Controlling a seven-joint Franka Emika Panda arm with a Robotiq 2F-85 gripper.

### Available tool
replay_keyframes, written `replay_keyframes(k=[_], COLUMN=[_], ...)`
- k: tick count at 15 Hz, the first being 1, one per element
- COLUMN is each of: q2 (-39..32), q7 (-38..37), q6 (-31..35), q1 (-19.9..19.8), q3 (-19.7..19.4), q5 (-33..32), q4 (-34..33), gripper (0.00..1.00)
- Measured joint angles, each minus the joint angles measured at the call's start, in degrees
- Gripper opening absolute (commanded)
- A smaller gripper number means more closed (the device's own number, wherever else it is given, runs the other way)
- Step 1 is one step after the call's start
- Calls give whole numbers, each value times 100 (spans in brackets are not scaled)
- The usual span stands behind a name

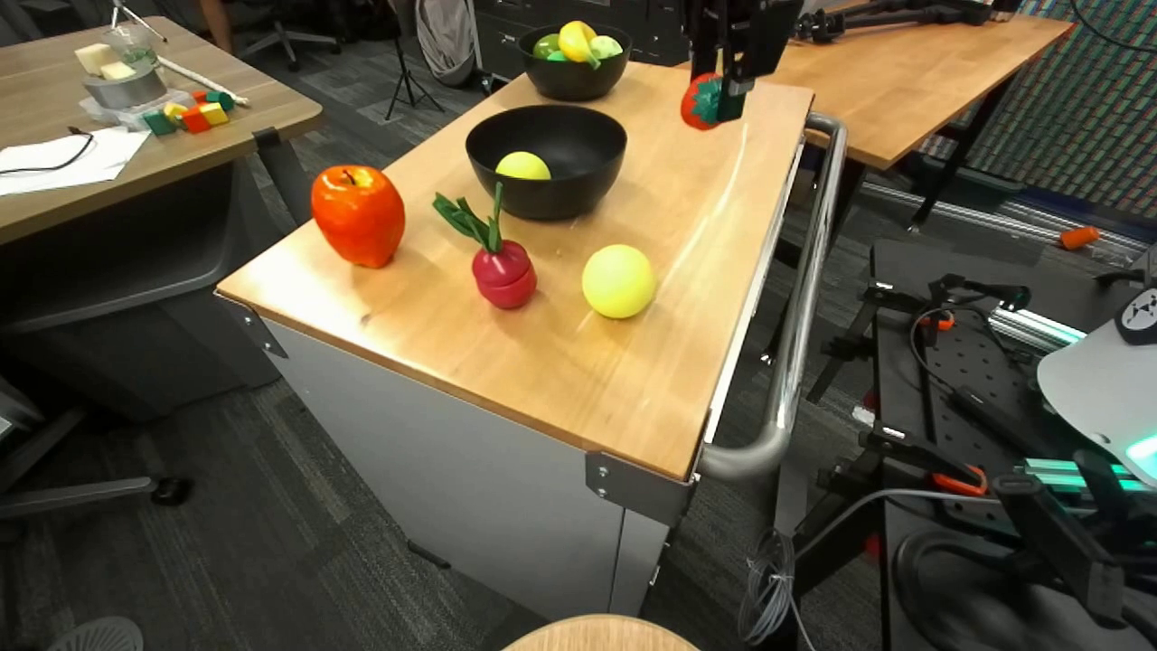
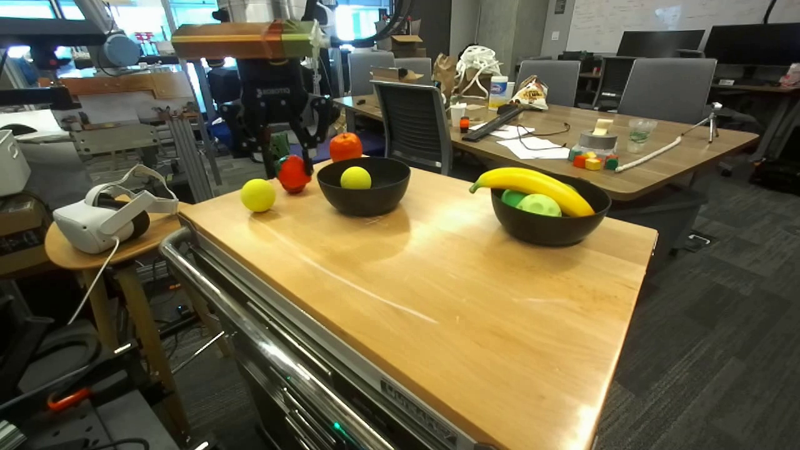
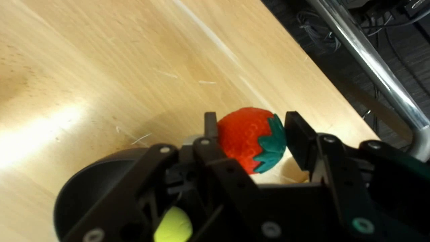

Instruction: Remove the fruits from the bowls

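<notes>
"Was anything in the gripper [image 3: 252, 136]?"

"Yes. Its two fingers [image 3: 211, 126] were pinching a red strawberry [image 3: 239, 139], one against each side, the green cap toward one of them. It hung above the wooden cart top [image 1: 578, 380]."

"Where were the bowls [image 1: 587, 188]?"

"Lower than the gripper, on its side away from the metal handle [image 3: 373, 64]. The nearer bowl [image 2: 369, 201] held one yellow-green ball [image 2: 355, 178] and was partly hidden by the gripper in the wrist view."

"And the farther bowl [image 2: 550, 231]?"

"That stood well apart from the gripper in an exterior view. A banana [image 2: 534, 183] lay across it, one end jutting past the rim, above a pale green ball [image 2: 539, 205] and a partly covered green piece [image 2: 512, 197]."

"What about fruit outside the bowls?"

"Besides the strawberry, three pieces sat on the cart top, lower than the gripper and on its side away from the banana. A loose yellow ball [image 1: 619, 281] and a dark red radish [image 1: 504, 274] with green leaves were near each other; an orange-red apple [image 1: 358, 217] was across the top from the gripper."
</notes>
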State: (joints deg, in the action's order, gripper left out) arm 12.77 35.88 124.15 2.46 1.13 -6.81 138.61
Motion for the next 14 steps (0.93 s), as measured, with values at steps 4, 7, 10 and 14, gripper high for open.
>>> replay_keyframes(k=[4,7,10,14], q2=[-211,-536,-799,-897], q7=[-99,-178,-280,-358], q6=[490,700,833,904], q1=[190,213,213,213], q3=[133,194,196,196], q5=[-226,-498,-819,-1004], q4=[430,541,528,459], gripper=[27,27,41,89])
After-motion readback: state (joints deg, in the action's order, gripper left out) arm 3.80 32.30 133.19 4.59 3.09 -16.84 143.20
